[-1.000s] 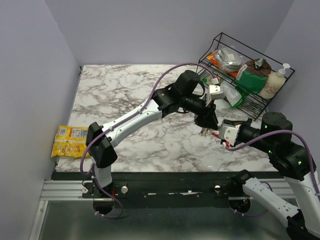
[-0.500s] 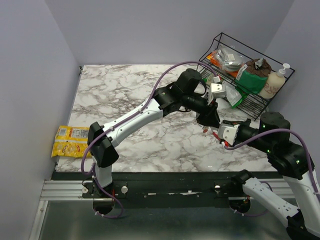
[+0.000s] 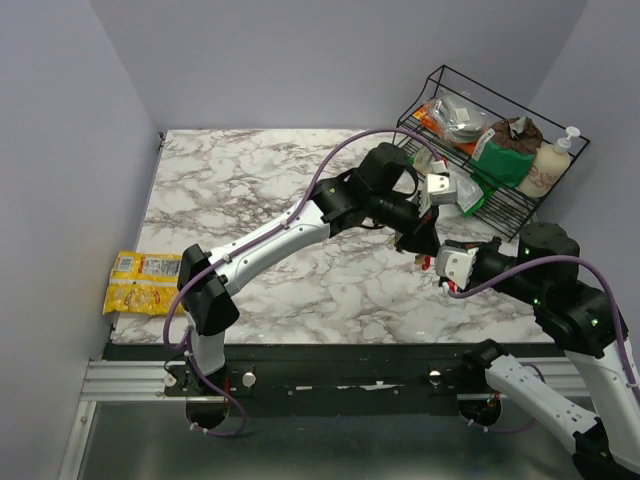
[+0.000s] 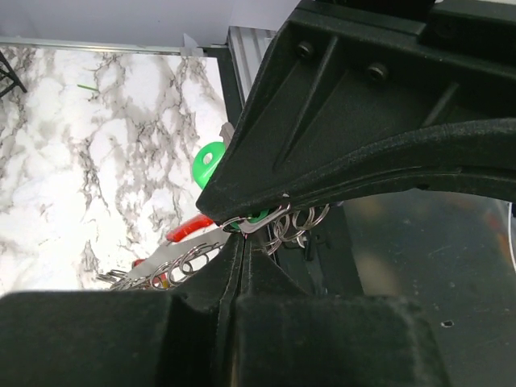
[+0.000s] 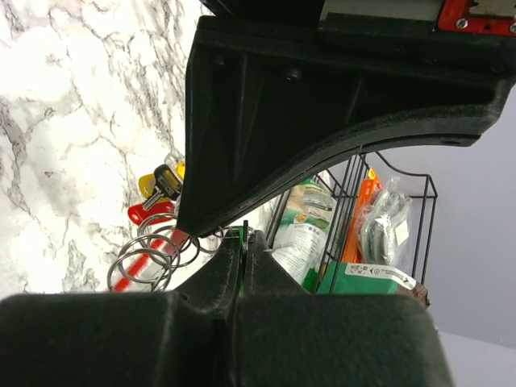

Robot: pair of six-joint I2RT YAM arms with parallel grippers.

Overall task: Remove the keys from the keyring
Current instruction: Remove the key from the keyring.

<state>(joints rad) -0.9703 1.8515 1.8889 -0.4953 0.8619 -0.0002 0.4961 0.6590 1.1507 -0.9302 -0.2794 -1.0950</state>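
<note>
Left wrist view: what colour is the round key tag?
Green key tag; left wrist view shows it best.

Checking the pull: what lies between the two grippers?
The key bunch bridges the small gap between left gripper and right gripper, both shut on it; this is clearest in the wrist views.

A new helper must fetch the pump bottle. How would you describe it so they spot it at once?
Find the black wire rack at the table's far right corner. At its right end stands the pump bottle, cream with a white pump head; everything beside it is bags and packets.
</note>
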